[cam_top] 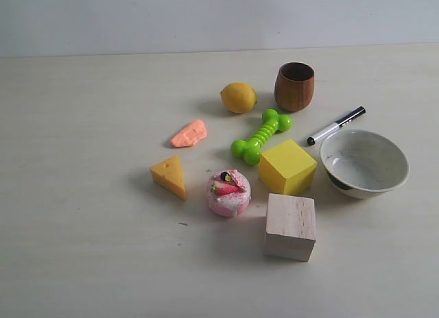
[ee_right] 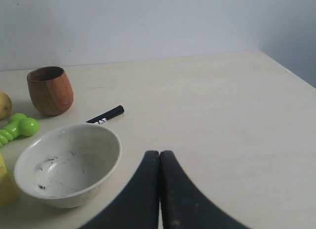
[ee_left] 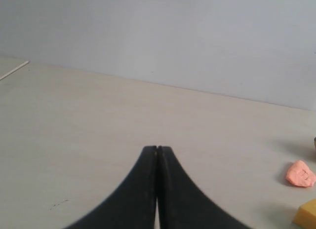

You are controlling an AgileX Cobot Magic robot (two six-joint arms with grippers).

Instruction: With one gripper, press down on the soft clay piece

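Now hanging back, left gripper (ee_left: 157,149) and right gripper (ee_right: 159,152) with jaws pressed together, probably as blunt tips for squashing the soft clay piece (cam_top: 189,133), unobstructed at left.

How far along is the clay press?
Done: nothing visible. The soft clay piece lies free on the table, between lemon and cheese wedge. In hand: nothing; left end effector and right end effector are both shut, empty, apart from it. Remaining: reach over the clay and press down, likely with the left.
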